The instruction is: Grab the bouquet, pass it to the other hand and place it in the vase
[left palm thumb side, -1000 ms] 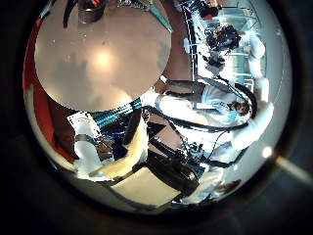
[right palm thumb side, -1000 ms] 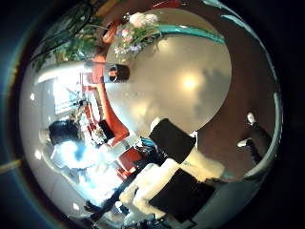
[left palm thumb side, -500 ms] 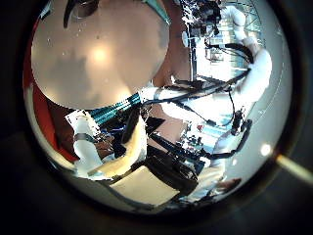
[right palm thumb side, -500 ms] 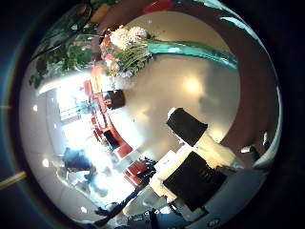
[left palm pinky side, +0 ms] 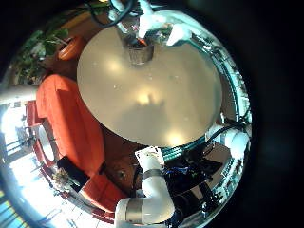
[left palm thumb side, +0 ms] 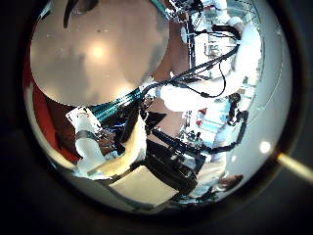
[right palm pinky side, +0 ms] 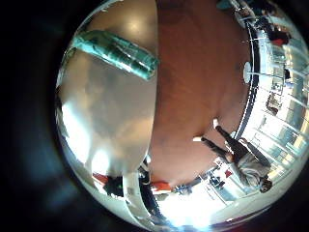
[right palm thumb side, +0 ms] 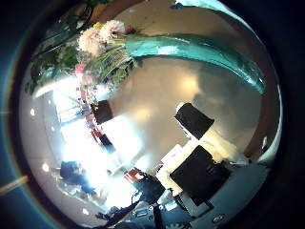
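On the round desk (right palm thumb side: pixel 162 105) lies the bouquet (right palm thumb side: pixel 143 50), flat, its teal-wrapped stem (right palm thumb side: pixel 205 52) running lengthwise away from the flower heads (right palm thumb side: pixel 95 38). A vase (left palm pinky side: pixel 141 53) stands upright near the far rim. The right hand's fingers (right palm thumb side: pixel 205 157) hold nothing above the desk; I cannot tell how the left hand's fingers (left palm thumb side: pixel 147 162) are set.

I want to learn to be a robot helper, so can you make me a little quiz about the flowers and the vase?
1. True or false: the bouquet is already in the vase.
2. What does the bouquet lie on? A) the table B) a sofa C) the floor
3. Fill in: the bouquet shows close up in the palm views of the ___ hand.

Key: 1 false; it lies on its side, out of the vase. 2 A. 3 right; the right hand is over it.
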`<state>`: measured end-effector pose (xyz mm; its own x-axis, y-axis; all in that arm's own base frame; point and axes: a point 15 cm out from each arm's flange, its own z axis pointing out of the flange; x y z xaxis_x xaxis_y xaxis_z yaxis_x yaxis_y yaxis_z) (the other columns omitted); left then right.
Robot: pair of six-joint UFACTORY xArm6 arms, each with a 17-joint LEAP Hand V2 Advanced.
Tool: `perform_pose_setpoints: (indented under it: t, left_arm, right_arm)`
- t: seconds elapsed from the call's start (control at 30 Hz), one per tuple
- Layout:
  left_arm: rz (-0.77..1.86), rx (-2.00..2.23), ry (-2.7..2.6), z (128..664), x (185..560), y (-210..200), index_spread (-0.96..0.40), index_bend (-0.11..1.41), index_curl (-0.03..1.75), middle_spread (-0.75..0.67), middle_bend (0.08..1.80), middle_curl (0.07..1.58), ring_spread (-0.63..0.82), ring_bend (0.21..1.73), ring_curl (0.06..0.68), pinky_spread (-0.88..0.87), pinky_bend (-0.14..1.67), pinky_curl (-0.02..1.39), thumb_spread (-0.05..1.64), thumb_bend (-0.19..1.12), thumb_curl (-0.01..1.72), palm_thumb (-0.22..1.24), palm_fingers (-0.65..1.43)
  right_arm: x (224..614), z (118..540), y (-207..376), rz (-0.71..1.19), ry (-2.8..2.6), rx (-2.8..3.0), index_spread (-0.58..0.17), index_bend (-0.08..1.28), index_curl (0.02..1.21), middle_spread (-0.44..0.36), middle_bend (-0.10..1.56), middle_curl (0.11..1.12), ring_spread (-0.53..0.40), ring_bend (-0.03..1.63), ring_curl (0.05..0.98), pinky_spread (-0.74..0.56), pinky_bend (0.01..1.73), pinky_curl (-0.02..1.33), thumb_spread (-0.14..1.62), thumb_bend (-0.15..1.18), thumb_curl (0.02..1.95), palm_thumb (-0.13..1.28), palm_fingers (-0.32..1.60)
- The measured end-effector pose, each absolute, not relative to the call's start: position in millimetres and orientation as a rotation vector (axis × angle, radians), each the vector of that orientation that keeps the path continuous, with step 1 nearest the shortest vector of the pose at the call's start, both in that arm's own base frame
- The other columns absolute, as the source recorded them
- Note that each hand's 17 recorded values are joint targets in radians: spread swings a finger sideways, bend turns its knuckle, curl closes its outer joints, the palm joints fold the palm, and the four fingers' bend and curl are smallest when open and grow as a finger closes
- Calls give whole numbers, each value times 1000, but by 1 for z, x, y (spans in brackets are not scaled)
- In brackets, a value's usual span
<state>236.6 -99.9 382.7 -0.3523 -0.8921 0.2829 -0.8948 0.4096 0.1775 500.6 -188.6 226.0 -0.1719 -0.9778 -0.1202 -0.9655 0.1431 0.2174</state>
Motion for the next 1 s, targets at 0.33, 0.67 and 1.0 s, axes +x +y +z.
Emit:
perform_pose_setpoints:
  t: [0.33, 0.67, 1.0]
  left_arm:
    - [4, 1546, -2329, 379, 236, -95, 89, 174, 336, 406, 187, 311, 556, 510, 189, 540, 263, 320, 1069, -24, 340, 377, 111]
    - [2, 1544, -2327, 379, 237, -95, 89, 173, 337, 406, 187, 310, 556, 508, 190, 540, 260, 322, 1072, -24, 339, 378, 111]
    - [1, 1546, -2324, 381, 236, -96, 89, 173, 336, 406, 187, 309, 556, 507, 190, 540, 259, 324, 1072, -24, 339, 379, 112]
  right_arm:
    - [504, 204, -201, -340, -2316, 1945, -333, 206, 366, -4, 237, 368, 85, 440, 205, 319, 304, 218, 1053, -18, 514, 680, 342]
    - [503, 183, -200, -383, -2306, 1922, -319, 185, 357, -3, 243, 370, 65, 444, 210, 315, 256, 218, 1052, -21, 532, 680, 401]
    - [492, 166, -213, -368, -2229, 1870, -304, 171, 351, -58, 347, 403, -56, 594, 241, 253, 199, 193, 1052, -22, 542, 675, 654]
